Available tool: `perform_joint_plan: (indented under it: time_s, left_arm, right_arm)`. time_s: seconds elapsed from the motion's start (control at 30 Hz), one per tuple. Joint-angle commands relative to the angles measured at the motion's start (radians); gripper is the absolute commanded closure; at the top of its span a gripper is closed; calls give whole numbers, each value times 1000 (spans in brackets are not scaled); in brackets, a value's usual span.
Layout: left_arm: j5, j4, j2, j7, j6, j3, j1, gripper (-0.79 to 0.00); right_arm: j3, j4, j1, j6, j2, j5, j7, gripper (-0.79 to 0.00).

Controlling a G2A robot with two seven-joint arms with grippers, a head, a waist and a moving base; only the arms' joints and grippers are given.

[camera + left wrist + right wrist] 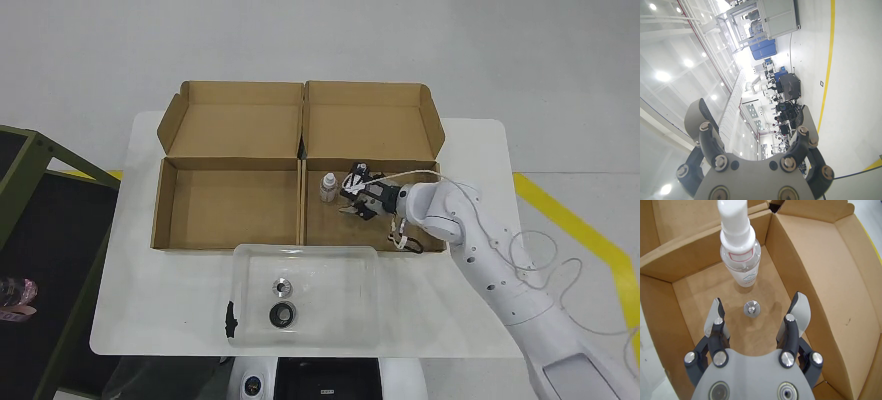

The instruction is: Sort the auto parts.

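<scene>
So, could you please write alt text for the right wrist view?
The open right pincer hangs above a cardboard box, facing a small metal part on its floor. A clear spray bottle stands upright just beyond the part.

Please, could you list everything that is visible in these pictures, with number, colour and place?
table: 1, white, under everything.
cardboard boxes: 2, brown, open, side by side: left box, right box.
spray bottle: 1, clear, white head, upright in right box.
metal part: 1, silver, on right box floor, apart from bottle.
tray: 1, clear, on the table in front of the boxes.
round part: 1, silver, in tray.
ring part: 1, black, in tray.
black scrap: 1, at tray's corner.
stand: 1, green and black, beside table.
right tool: 1, grey, open, over metal part.
left tool: 1, grey, open, empty.
</scene>
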Motion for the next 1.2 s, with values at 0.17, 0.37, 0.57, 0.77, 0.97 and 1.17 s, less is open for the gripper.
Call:
perform_joint_plan:
  time_s: [0.17, 0.37, 0.57, 0.77, 0.97, 1.17]
  left_arm:
    - [0, 0, 0, 0, 0, 0, 0, -785]
    - [0, 0, 0, 0, 0, 0, 0, -785]
    - [0, 0, 0, 0, 0, 0, 0, -785]
    - [0, 0, 0, 0, 0, 0, 0, -785]
    - [0, 0, 0, 0, 0, 0, 0, -785]
    - [0, 0, 0, 0, 0, 0, 0, -785]
  right_arm:
    - [91, -190, -112, -21, 30, -6, -3, -653]
    - [131, -335, -204, -49, 48, -14, -15, -659]
    - [131, -452, -287, -75, 56, -14, -58, -668]
    - [72, -490, -310, -94, 53, -50, -85, -659]
    - [-25, -496, -293, -101, 40, -96, -92, -631]
    - [-119, -469, -265, -90, 22, -133, -99, -631]
